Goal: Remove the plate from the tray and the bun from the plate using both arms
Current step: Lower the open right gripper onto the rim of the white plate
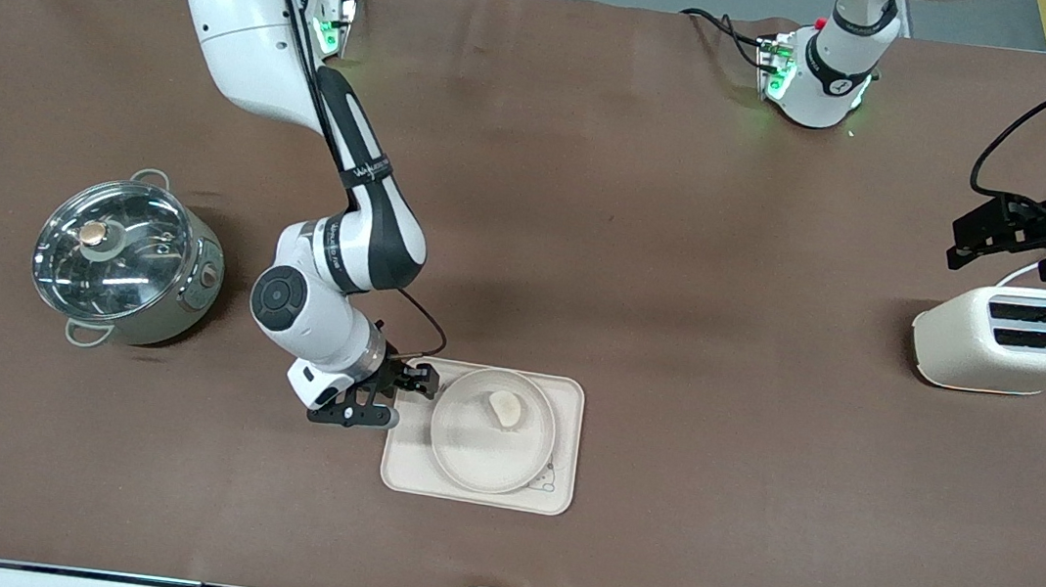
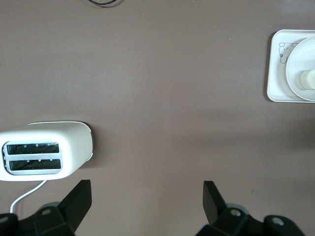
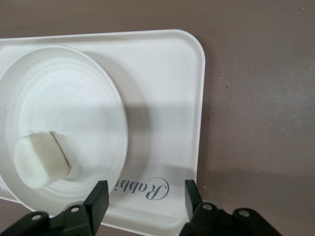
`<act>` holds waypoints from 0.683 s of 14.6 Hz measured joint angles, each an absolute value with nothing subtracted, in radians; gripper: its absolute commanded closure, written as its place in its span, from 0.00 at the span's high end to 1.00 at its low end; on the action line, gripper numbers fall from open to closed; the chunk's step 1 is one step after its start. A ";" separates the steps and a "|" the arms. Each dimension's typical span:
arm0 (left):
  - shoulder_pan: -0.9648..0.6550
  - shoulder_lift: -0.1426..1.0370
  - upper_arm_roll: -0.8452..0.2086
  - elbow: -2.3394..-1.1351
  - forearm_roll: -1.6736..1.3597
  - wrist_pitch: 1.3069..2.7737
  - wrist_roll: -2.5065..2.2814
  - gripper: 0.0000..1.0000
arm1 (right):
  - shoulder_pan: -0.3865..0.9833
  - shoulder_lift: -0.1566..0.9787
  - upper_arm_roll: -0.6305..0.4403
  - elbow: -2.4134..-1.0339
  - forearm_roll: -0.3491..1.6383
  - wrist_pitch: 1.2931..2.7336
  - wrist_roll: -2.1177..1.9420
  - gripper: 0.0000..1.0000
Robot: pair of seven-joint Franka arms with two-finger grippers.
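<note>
The round cream plate lies on the rectangular cream tray. The pale bun lies in the plate, near its rim on the side toward the robots. My right gripper is open and empty, low over the tray's edge toward the right arm's end, beside the plate. In the right wrist view its fingers stand apart over the tray, with the plate and bun beside them. My left gripper is open and empty, up over the table by the toaster; it also shows in the left wrist view.
A cream toaster stands at the left arm's end, also in the left wrist view. A steel pot with a glass lid stands at the right arm's end. The left wrist view shows the tray far off.
</note>
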State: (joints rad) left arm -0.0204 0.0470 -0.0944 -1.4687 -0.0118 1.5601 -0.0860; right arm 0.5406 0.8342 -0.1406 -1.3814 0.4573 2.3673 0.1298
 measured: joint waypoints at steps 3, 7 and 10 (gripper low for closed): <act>-0.020 0.047 -0.094 -1.469 -0.012 1.560 -0.086 1.00 | 0.540 0.862 -0.128 -1.344 0.458 2.367 0.130 0.59; -0.020 0.047 -0.094 -1.469 -0.012 1.560 -0.086 1.00 | 0.535 0.917 -0.108 -1.278 0.466 2.372 0.145 0.54; -0.020 0.047 -0.094 -1.469 -0.012 1.560 -0.086 1.00 | 0.533 0.957 -0.102 -1.233 0.470 2.380 0.150 0.44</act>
